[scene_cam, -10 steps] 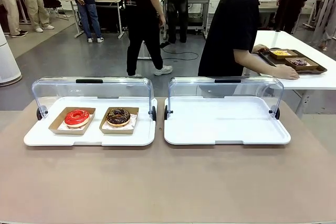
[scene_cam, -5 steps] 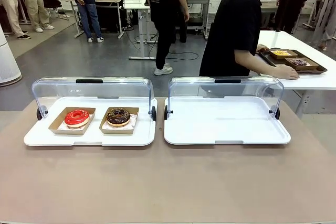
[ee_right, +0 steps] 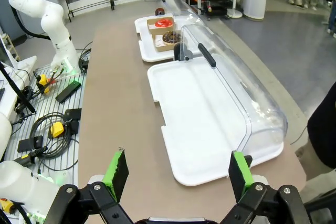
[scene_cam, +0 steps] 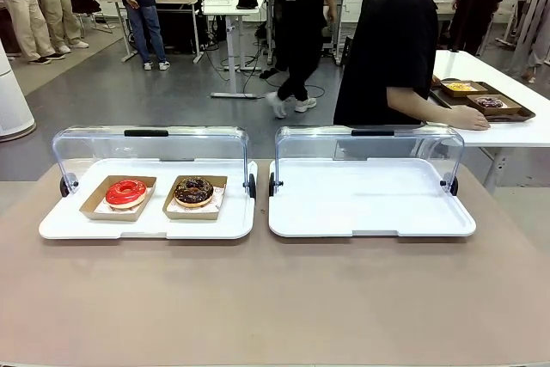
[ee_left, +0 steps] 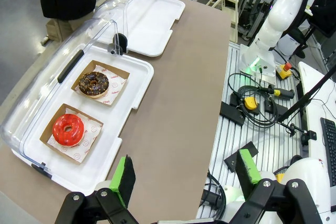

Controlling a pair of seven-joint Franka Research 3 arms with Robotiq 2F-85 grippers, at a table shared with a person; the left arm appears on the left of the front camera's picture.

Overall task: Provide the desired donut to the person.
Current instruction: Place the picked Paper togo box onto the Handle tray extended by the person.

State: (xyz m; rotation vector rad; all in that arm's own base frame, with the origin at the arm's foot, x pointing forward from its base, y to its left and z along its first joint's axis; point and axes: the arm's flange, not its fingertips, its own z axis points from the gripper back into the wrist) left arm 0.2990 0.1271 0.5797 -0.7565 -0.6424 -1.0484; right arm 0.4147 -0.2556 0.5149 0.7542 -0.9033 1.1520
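Two donuts lie in brown paper trays on the left white tray [scene_cam: 146, 228]: a red-glazed donut [scene_cam: 126, 192] [ee_left: 67, 129] [ee_right: 164, 22] and a chocolate sprinkled donut [scene_cam: 193, 190] [ee_left: 94, 83] [ee_right: 171, 36]. Both trays have their clear lids [scene_cam: 150, 145] swung back. The person [scene_cam: 395, 45] in a black shirt stands past the table's far right, turned toward a side table. My left gripper [ee_left: 186, 179] hovers open high above the table's near left edge, nothing between its fingers. My right gripper [ee_right: 177, 169] is open too, high over the table's right end.
The right white tray [scene_cam: 371, 199] holds nothing. On the white side table [scene_cam: 516, 131] at far right, the person's hands rest by a dark tray [scene_cam: 481, 100] of more donuts. Bystanders walk in the background. Brown tabletop [scene_cam: 275, 298] spreads in front of the trays.
A bystander in dark clothes has walked rightward across the background. The person shifted slightly at the side table. Donuts and trays have not moved.
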